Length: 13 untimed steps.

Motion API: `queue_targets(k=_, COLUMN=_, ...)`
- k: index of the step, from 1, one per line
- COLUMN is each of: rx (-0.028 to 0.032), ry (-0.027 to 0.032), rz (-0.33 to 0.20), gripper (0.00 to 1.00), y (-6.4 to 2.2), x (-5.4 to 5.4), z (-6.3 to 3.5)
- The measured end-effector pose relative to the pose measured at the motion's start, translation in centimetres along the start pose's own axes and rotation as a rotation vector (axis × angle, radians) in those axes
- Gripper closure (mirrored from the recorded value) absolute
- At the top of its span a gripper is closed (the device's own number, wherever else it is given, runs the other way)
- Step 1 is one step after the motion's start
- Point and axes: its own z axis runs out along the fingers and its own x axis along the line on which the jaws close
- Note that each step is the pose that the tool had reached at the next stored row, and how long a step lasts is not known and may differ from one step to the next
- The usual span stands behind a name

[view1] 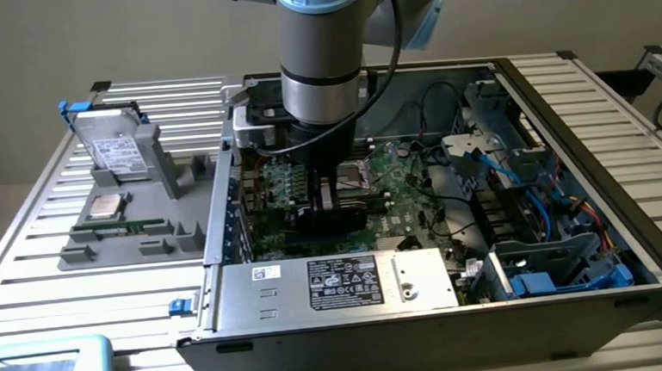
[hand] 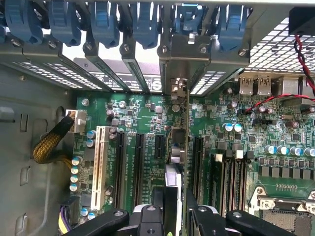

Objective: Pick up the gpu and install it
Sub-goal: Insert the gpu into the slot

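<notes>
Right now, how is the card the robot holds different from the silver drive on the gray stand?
The card is inside the computer case, gripped by the end effector; the drive sits outside in its stand. The card is thin and dark; the drive is boxy and silver. Both stand upright.

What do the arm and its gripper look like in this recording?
The arm is a thick cylinder of grey metal with a black band, topped by light blue joint caps. A black cable loops down its side. Below, it narrows into a black wrist section. The gripper is black, with jointed linkage bars fastened by round silver pins and screws.
</notes>
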Motion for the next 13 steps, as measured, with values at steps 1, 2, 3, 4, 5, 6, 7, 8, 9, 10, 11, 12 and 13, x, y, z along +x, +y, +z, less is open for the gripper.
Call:
queue_targets(k=1, rx=0.0, ry=0.0, rz=0.0, gripper=0.73, y=0.0, x=0.0, z=0.0)
queue_targets(k=2, rx=0.0, ry=0.0, rz=0.0, gripper=0.73, y=0.0, x=0.0, z=0.0)
queue_targets(k=3, rx=0.0, ry=0.0, rz=-0.001, gripper=0.73, y=0.0, x=0.0, z=0.0)
queue_targets(k=4, rx=0.0001, ry=0.0001, rz=-0.003, gripper=0.73, y=0.0, x=0.0, z=0.0)
queue_targets(k=5, rx=0.0002, ry=0.0002, rz=-0.006, gripper=0.73, y=0.0, x=0.0, z=0.0)
queue_targets(k=6, rx=0.0003, ry=0.0004, rz=-0.009, gripper=0.73, y=0.0, x=0.0, z=0.0)
queue_targets(k=7, rx=0.0004, ry=0.0005, rz=-0.011, gripper=0.73, y=0.0, x=0.0, z=0.0)
queue_targets(k=8, rx=0.0005, ry=0.0006, rz=-0.013, gripper=0.73, y=0.0, x=0.0, z=0.0)
queue_targets(k=9, rx=0.0005, ry=0.0007, rz=-0.014, gripper=0.73, y=0.01, x=0.01, z=0.0)
queue_targets(k=10, rx=0.0005, ry=0.0008, rz=-0.015, gripper=0.73, y=0.01, x=0.01, z=0.0)
queue_targets(k=11, rx=0.0005, ry=0.0008, rz=-0.015, gripper=0.73, y=0.01, x=0.0, z=0.0)
queue_targets(k=12, rx=0.0005, ry=0.0008, rz=-0.015, gripper=0.73, y=0.01, x=0.0, z=0.0)
queue_targets(k=13, rx=0.0005, ry=0.0007, rz=-0.015, gripper=0.73, y=0.01, x=0.0, z=0.0)
